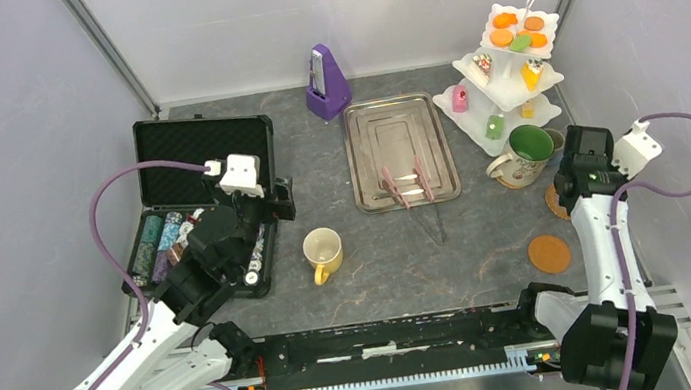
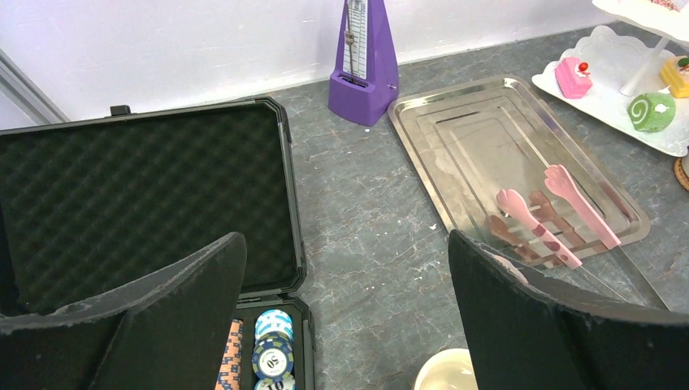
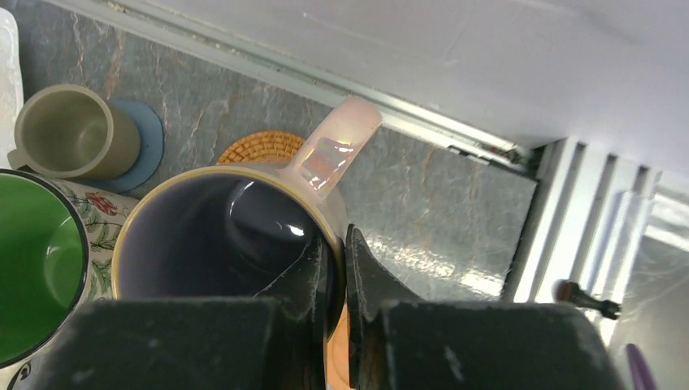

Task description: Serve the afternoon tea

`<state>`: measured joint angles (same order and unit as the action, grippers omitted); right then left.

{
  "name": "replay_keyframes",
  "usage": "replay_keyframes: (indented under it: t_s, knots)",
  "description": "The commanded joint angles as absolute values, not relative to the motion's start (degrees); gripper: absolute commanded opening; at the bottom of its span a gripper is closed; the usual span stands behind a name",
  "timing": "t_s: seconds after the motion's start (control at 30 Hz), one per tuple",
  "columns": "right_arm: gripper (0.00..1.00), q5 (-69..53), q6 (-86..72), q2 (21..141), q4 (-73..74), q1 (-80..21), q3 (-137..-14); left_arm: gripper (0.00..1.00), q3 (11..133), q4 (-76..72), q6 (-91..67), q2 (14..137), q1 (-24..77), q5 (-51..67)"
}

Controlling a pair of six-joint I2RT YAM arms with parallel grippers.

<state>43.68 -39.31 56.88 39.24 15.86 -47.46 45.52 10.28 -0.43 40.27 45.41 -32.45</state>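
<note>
Gripping the rim of the mauve mug [image 3: 203,244], my right hand [image 3: 333,264] is clamped with one finger inside the mug wall and one outside, beside the pale pink handle. The mug is lifted off the surface [image 1: 410,257]. A cork coaster [image 3: 260,146] shows just behind it, partly hidden. To its left stand the big green mug [image 3: 32,260] and the olive mug [image 3: 73,134], the olive one on a blue coaster [image 3: 150,142]. All of this sits at the far right, near the white three-tier stand [image 1: 507,73], whose tiers carry orange, green and pink pastries [image 1: 503,21]. A second cork coaster [image 1: 549,254] lies bare nearer the arm bases. My left hand [image 2: 345,325] hangs with its fingers wide apart, holding nothing, above the edge of an open black case [image 1: 200,154] of poker chips [image 1: 161,239]. The yellow mug [image 1: 323,250] stands just to its right. Farther back, pink tongs [image 1: 400,183] lie on a metal tray [image 1: 393,128].
</note>
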Motion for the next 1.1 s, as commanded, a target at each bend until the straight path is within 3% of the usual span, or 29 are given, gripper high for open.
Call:
replay_keyframes:
  t_s: [0.0, 0.3, 1.07]
  knots:
    - [0.0, 37.89, -43.14, 56.69, 30.93, 19.58, -46.17, 1.0, 45.45, 8.61, 0.59, 40.25, 45.62, -32.17]
    - [0.0, 32.78, -40.73, 59.32, 27.05, 24.49, -43.08, 1.0, 45.52, 8.52, 0.61, 40.84, 45.61, -32.12]
    - [0.0, 33.34, -39.97, 60.39, 26.72, 26.61, -48.07, 0.99, 45.64, 8.57, 0.59, 41.97, 45.62, -32.11]
